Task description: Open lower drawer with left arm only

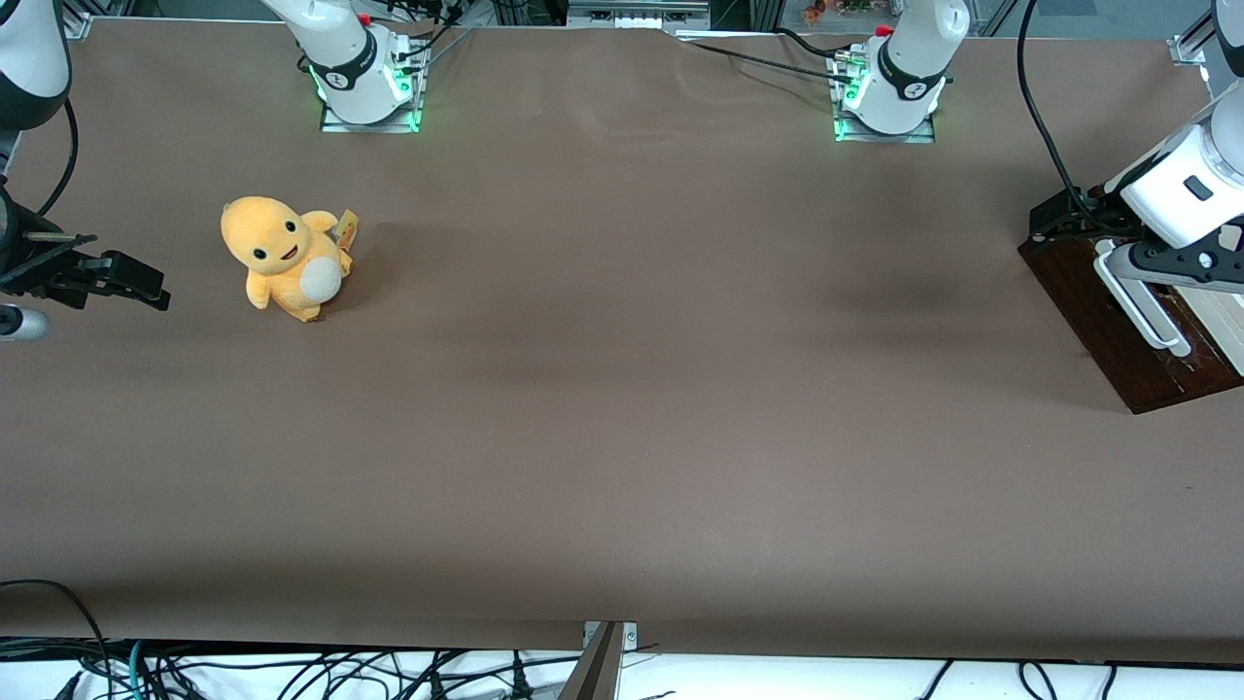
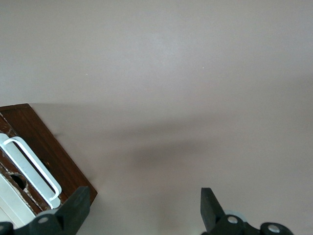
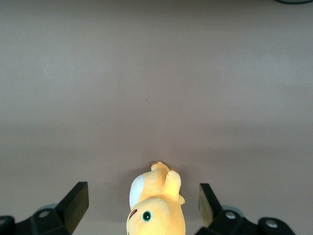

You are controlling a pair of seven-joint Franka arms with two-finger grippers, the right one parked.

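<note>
- The lower drawer (image 1: 1118, 321) is located at the working arm's end of the desk (image 1: 622, 408); it appears closed.
- The pincer (image 2: 142, 215) is held wide open, empty, with the white handle (image 2: 32, 169) at its 9 o'clock; grasping and pulling remain.

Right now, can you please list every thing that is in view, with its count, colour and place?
lower drawer: one, dark brown wood, at the working arm's end of the table.
bar handle: one, white, long, on the drawer's front.
plush toy: one, orange-yellow with a pale belly, toward the parked arm's end of the table.
table: one, brown cover, under everything.
cables: several, black, below the table edge nearest the front camera.
left arm: one, white with dark joints, above the drawer.
pincer: one, black, open, hanging over the table beside the drawer's front, not touching the handle.
</note>
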